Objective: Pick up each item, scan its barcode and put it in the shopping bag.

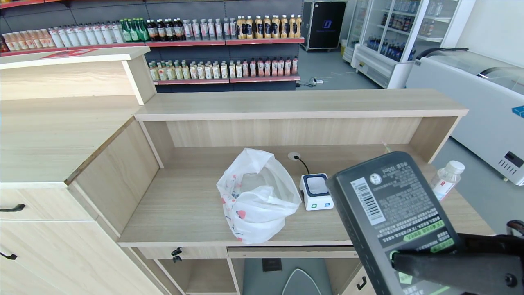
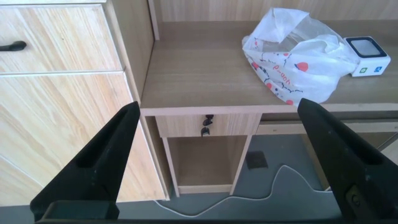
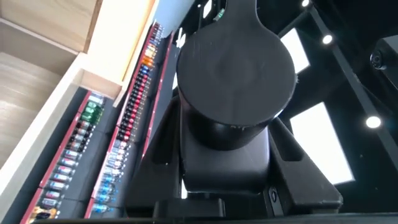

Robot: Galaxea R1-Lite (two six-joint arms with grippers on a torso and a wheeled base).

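My right gripper [image 1: 434, 264] is shut on a black flat bottle [image 1: 393, 213], held up at the lower right, above the counter's front right part. The bottle's label and barcode [image 1: 367, 200] face the head camera. From the right wrist, the bottle's round black cap [image 3: 235, 68] stands up between the fingers [image 3: 308, 180]. A white shopping bag [image 1: 256, 196] with red prints stands open on the counter, and a small white scanner [image 1: 315, 191] sits just to its right. My left gripper [image 2: 217, 168] is open and holds nothing, raised in front of the counter's front edge, with the bag [image 2: 298, 53] and scanner [image 2: 368, 55] beyond it.
A clear bottle with a white cap [image 1: 446, 177] stands at the counter's right end. The wooden counter [image 1: 184, 205] has a raised back ledge and a tall cabinet [image 1: 49, 135] on its left. A drawer with a key [image 2: 207, 124] sits under the counter. Drink shelves and freezers stand behind.
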